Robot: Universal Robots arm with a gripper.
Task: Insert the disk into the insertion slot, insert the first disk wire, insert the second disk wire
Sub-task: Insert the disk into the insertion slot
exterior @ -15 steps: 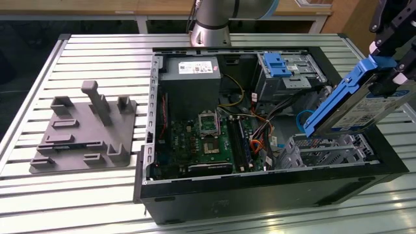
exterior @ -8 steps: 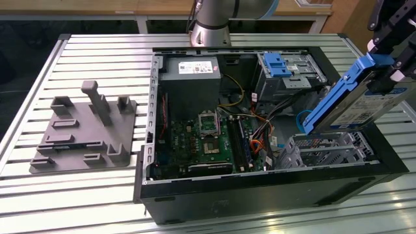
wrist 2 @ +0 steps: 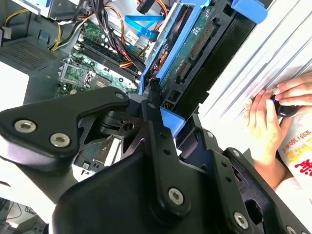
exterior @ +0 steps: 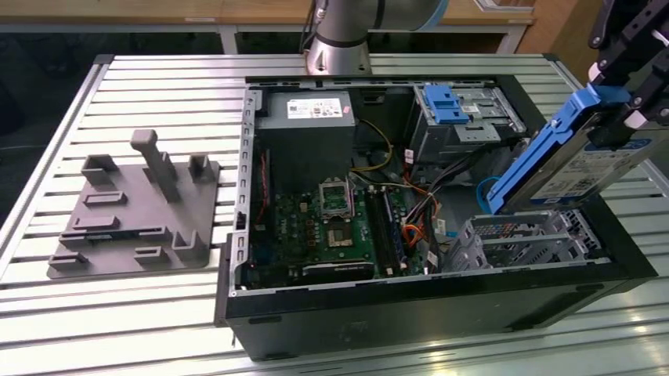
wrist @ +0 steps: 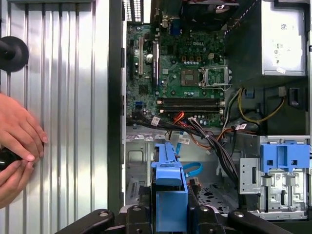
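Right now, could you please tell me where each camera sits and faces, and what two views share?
Exterior view: off the arm, high, looking down obliquely into the computer case; shows the arm and gripper holding the disk over the insertion slot.
First wrist view: near the wrist, facing straight down past gripper and disk onto the motherboard.
Second wrist view: near the wrist, facing obliquely along the gripper at the disk's circuit board.
Both wrist views share a person's hands.
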